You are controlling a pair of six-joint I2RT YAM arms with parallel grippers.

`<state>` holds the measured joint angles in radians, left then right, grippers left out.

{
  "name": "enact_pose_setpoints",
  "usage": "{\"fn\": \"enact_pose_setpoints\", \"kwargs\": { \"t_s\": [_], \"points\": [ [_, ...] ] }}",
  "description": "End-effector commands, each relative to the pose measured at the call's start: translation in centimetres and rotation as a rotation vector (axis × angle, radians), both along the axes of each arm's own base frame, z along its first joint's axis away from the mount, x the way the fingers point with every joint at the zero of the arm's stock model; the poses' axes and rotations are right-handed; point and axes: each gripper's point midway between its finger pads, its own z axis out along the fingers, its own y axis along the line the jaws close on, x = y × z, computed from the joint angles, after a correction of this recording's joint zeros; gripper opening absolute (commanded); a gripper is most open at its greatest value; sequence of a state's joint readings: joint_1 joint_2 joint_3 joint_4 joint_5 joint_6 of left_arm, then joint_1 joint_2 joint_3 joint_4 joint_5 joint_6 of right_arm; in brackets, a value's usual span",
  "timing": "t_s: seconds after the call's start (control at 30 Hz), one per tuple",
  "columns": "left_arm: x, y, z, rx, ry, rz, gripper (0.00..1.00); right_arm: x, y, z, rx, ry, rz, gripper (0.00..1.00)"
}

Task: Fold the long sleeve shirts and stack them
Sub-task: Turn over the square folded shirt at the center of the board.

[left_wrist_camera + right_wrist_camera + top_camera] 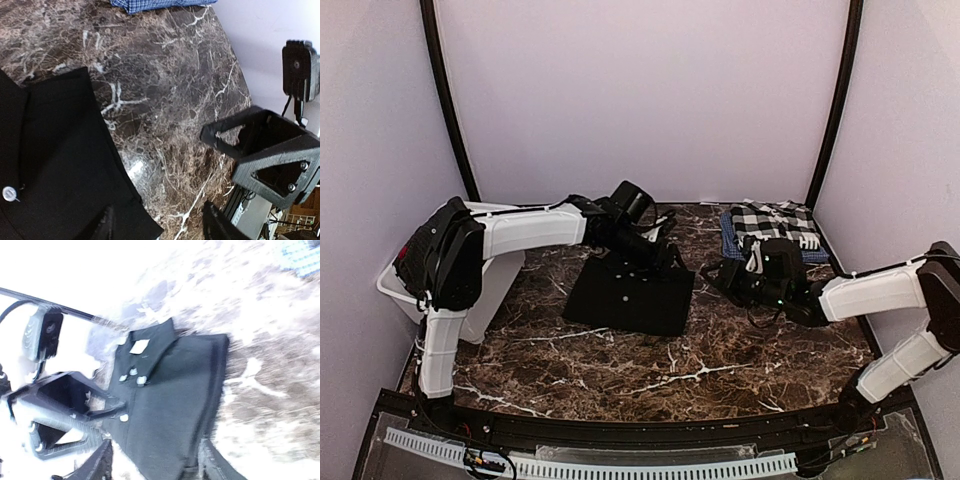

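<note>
A plain black long sleeve shirt (pixel 630 293) lies folded flat in the middle of the marble table. The checked, blue-edged shirt (pixel 772 225) lies folded at the back right. My left gripper (pixel 663 258) hovers over the black shirt's far right corner, open and empty. In the left wrist view (pixel 160 227) the shirt (pixel 65 165) is by the left finger. My right gripper (pixel 716 272) is just right of the black shirt, open and empty. In the right wrist view (pixel 155 467) the shirt (pixel 170 400), with its white buttons and neck mark, lies between the spread fingers.
A white plastic bin (pixel 392 287) stands at the table's left edge behind my left arm. The enclosure walls close the back and sides. The two grippers are near each other; the right one shows in the left wrist view (pixel 270 155).
</note>
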<state>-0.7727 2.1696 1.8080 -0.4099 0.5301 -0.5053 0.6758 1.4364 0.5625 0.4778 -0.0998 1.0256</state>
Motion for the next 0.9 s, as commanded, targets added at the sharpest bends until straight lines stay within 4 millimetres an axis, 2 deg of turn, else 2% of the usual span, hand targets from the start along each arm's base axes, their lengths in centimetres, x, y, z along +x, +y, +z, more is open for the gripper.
{"fn": "enact_pose_setpoints", "kwargs": {
  "t_s": [0.0, 0.1, 0.13, 0.17, 0.2, 0.23, 0.27, 0.3, 0.33, 0.37, 0.4, 0.43, 0.47, 0.5, 0.53, 0.63, 0.87],
  "points": [
    [1.4, -0.2, 4.0, -0.032, -0.101, 0.038, 0.64, 0.1, -1.7, -1.7, -0.175, 0.001, 0.006, 0.59],
    [2.1, 1.2, 5.2, 0.012, -0.158, 0.081, 0.67, 0.6, -0.6, -1.8, -0.201, 0.007, 0.060, 0.61],
    [2.2, 1.7, 5.0, 0.031, -0.166, 0.091, 0.67, 0.7, -0.2, -2.0, -0.204, 0.013, 0.074, 0.61],
    [2.8, 2.7, 5.3, 0.053, -0.181, 0.123, 0.67, 0.9, 0.2, -2.2, -0.208, 0.020, 0.088, 0.61],
    [2.9, 3.6, 4.6, 0.075, -0.171, 0.137, 0.66, 1.1, 0.6, -2.4, -0.210, 0.023, 0.101, 0.61],
    [3.5, 4.7, 5.0, 0.080, -0.180, 0.166, 0.66, 1.3, 1.0, -2.5, -0.211, 0.026, 0.115, 0.60],
    [3.4, 5.8, 3.8, 0.107, -0.159, 0.179, 0.65, 1.5, 1.4, -2.8, -0.214, 0.030, 0.127, 0.60],
    [4.2, 7.2, 4.0, 0.113, -0.164, 0.212, 0.64, 1.8, 1.7, -2.9, -0.220, 0.031, 0.137, 0.59],
    [4.6, 8.8, 2.6, 0.144, -0.145, 0.237, 0.63, 2.0, 2.0, -3.5, -0.229, 0.042, 0.145, 0.59],
    [4.8, 9.9, 2.7, 0.156, -0.151, 0.260, 0.62, 2.3, 2.3, -3.7, -0.236, 0.046, 0.150, 0.58],
    [5.1, 11.8, 1.2, 0.187, -0.126, 0.289, 0.62, 2.7, 2.6, -3.9, -0.242, 0.050, 0.155, 0.57],
    [5.2, 12.7, 1.3, 0.190, -0.127, 0.301, 0.61, 2.9, 2.8, -4.1, -0.247, 0.052, 0.161, 0.56],
    [5.3, 14.3, 0.0, 0.212, -0.107, 0.324, 0.61, 3.1, 3.0, -4.3, -0.251, 0.053, 0.165, 0.56],
    [5.4, 15.2, 0.0, 0.223, -0.116, 0.334, 0.61, 3.3, 3.2, -4.4, -0.257, 0.053, 0.166, 0.56],
    [5.2, 16.5, -1.2, 0.247, -0.098, 0.350, 0.62, 3.6, 3.3, -4.6, -0.263, 0.053, 0.167, 0.55],
    [4.6, 18.8, -2.9, 0.287, -0.080, 0.360, 0.64, 4.3, 3.6, -4.9, -0.287, 0.050, 0.169, 0.56],
    [4.2, 22.2, -5.8, 0.420, -0.092, 0.397, 0.65, 5.3, 3.6, -6.5, -0.340, 0.072, 0.175, 0.55]
  ]
}}
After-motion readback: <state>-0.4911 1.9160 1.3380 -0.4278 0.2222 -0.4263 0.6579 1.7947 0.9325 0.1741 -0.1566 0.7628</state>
